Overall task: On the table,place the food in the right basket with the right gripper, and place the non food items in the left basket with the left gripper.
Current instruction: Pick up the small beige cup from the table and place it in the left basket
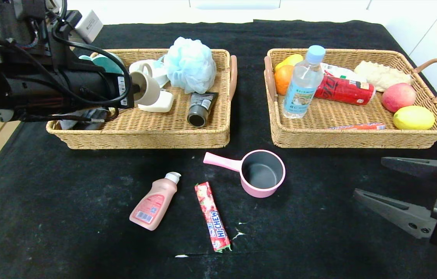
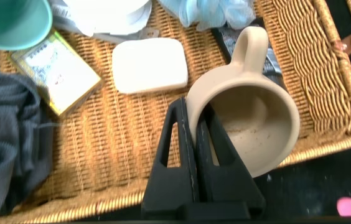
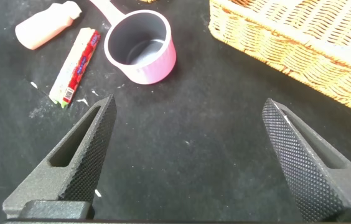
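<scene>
left gripper (image 2: 203,134) pinches one beige cup (image 2: 250,121) over left basket (image 1: 141,133); right gripper (image 1: 391,188) spread, near-right. table (image 1: 48,217): one pink bottle (image 1: 154,201), one saucepan (image 1: 261,173), one hi-chew stick (image 1: 212,217); basket contents likely overlap.

The left gripper (image 2: 203,140) reached out at the far left, fingers clamped tight; the right gripper (image 1: 377,182) hovered near right, fingers spread wide
</scene>
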Available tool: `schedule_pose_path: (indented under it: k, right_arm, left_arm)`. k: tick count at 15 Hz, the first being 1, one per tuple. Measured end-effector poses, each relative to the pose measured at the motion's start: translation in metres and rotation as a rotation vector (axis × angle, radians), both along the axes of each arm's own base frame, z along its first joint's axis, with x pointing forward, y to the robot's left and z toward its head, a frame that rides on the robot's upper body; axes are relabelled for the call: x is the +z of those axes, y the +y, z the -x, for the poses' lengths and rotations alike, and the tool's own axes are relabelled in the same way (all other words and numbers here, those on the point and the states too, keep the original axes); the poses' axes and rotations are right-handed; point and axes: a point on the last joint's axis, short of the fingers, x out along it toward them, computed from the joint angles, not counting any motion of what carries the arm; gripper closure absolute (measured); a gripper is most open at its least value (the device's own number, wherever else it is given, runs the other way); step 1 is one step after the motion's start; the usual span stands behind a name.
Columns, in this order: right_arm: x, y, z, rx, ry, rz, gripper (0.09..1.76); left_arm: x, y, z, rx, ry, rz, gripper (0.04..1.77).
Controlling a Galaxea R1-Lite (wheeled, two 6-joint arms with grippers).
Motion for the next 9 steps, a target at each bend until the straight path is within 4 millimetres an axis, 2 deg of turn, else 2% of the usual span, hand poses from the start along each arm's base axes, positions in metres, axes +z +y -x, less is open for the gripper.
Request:
schedule_pose_path:
  k: [5, 9]
  right_arm:
    - [0.000, 0.000, 0.000, -0.001, -0.001, 0.000, 0.14]
    - [0.001, -0.001, 0.000, -0.006, -0.005, -0.001, 0.14]
  left_arm:
    - [0.010, -0.014, -0.026, -0.013, -0.047, -0.004, 1.67]
    - [0.002, -0.021, -0.049, 0.010, -0.031, -0.015, 1.67]
